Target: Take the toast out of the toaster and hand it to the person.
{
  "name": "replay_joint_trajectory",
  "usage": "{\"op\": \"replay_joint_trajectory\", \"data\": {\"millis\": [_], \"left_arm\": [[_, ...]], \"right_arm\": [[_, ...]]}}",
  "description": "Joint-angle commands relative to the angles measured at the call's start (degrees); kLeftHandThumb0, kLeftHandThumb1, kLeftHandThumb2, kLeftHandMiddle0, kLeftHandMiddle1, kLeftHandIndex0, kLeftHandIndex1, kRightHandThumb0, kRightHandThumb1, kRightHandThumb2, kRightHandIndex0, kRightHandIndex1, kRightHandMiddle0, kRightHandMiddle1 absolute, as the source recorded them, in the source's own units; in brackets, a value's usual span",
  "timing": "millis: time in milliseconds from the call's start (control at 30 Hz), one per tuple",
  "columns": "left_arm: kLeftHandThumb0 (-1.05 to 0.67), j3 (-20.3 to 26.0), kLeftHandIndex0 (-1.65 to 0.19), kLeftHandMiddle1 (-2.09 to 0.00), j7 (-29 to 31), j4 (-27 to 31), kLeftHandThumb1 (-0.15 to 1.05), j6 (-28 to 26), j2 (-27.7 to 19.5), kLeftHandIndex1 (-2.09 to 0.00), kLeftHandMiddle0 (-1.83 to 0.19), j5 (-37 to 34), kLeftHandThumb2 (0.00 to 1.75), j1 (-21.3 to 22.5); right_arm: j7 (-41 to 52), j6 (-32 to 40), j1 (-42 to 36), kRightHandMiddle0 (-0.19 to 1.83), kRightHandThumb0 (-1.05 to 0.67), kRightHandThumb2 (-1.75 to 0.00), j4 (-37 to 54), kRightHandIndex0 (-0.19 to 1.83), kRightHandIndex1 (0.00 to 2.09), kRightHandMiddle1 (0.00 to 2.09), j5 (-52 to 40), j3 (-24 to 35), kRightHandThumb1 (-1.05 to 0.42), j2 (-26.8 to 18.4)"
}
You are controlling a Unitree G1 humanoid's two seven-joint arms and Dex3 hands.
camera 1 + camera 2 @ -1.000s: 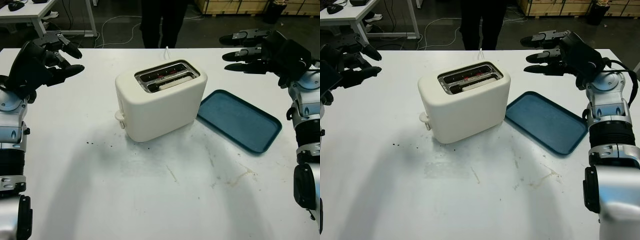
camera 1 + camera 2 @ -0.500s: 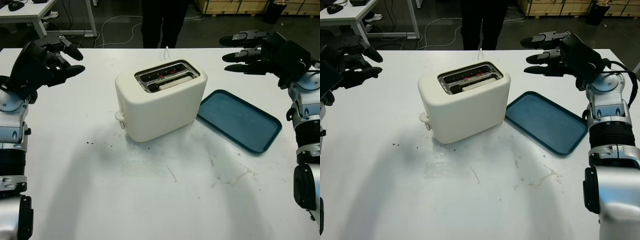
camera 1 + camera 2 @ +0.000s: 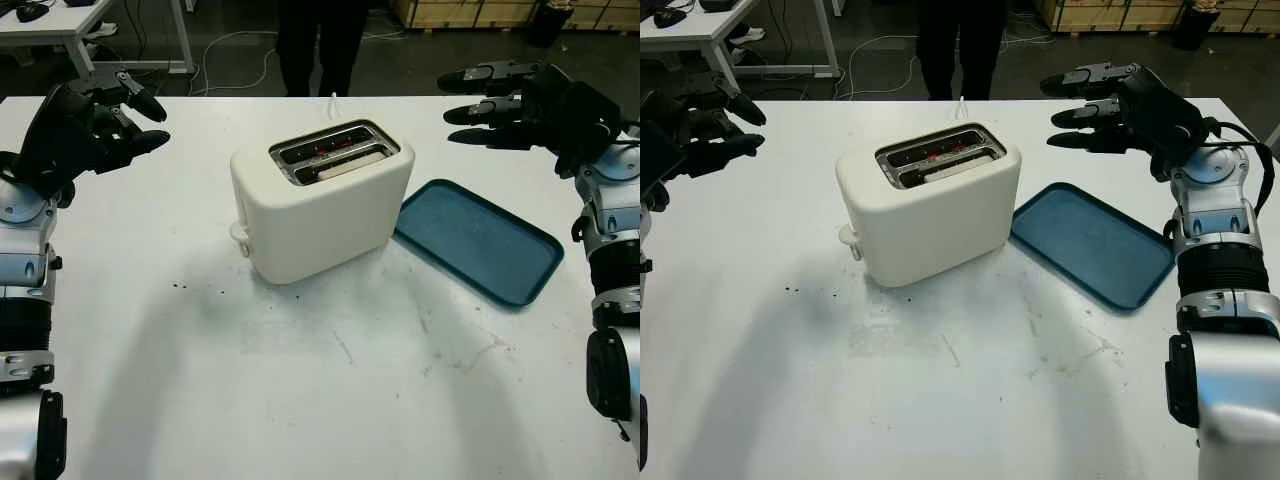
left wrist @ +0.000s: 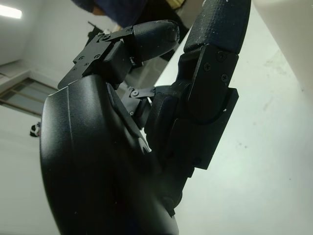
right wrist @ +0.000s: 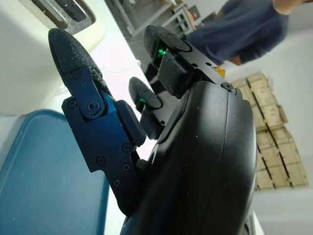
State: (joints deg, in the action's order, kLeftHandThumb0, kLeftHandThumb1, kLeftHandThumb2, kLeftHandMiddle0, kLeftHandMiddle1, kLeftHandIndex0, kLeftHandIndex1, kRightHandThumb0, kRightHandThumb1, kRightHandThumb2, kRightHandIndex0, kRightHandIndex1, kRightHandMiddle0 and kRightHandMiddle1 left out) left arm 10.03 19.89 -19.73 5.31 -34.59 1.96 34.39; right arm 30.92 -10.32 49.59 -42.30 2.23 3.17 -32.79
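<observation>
Both robot hands hang above the white tabletop [image 3: 330,400], each holding nothing. Nearest to the robot the tabletop is bare apart from faint stains and a few dark crumbs [image 3: 200,289] at about 8 o'clock from the toaster. Farther in, the cream toaster [image 3: 320,203] stands upright near the middle of the tabletop, its lever knob [image 3: 238,234] on the end facing the left arm and its two slots facing up. Pale toast [image 3: 343,165] sits low inside the nearer slot, only its top edge showing; the farther slot shows red inside. Just beside the toaster at 3 o'clock lies a flat blue tray [image 3: 478,241], its near corner very close to the toaster's base; whether they touch I cannot tell. The left robot hand [image 3: 118,117] is open in the air at about 10 o'clock from the toaster, well apart from it, its fingers pointing toward the middle of the tabletop. The right robot hand [image 3: 1100,108] is open in the air at about 2 o'clock from the toaster, over the far edge of the tray, fingers pointing toward the toaster. At 12 o'clock, beyond the far edge of the tabletop, a person [image 3: 320,45] in dark trousers stands on the floor.
</observation>
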Motion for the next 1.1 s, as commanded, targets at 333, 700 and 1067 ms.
{"op": "replay_joint_trajectory", "data": {"millis": [333,700,1067], "left_arm": [[-1.05,0.12,-0.55,-1.43,-0.4,-1.04,0.92,0.12,0.19,-1.35,-0.66,-0.69,0.06,0.78],[-1.05,-0.04,-0.55,-1.42,-0.63,-1.12,0.92,0.33,0.11,-1.35,-0.67,-0.36,0.06,0.83],[-1.05,-0.06,-0.55,-1.43,-0.59,-1.17,0.92,0.37,-0.06,-1.35,-0.67,-0.26,0.06,0.76]], "right_arm": [[-0.33,-0.22,0.21,0.73,-0.71,0.0,-0.52,0.77,0.09,0.0,0.08,-0.17,-0.72,0.2],[-0.09,-0.35,0.44,0.73,-0.71,0.0,-1.01,0.76,0.11,0.0,-0.24,-0.07,-0.72,0.41],[-0.72,-0.05,0.53,0.75,-0.73,0.0,-1.28,0.76,0.15,0.01,0.11,-0.27,-0.71,0.85]]}}
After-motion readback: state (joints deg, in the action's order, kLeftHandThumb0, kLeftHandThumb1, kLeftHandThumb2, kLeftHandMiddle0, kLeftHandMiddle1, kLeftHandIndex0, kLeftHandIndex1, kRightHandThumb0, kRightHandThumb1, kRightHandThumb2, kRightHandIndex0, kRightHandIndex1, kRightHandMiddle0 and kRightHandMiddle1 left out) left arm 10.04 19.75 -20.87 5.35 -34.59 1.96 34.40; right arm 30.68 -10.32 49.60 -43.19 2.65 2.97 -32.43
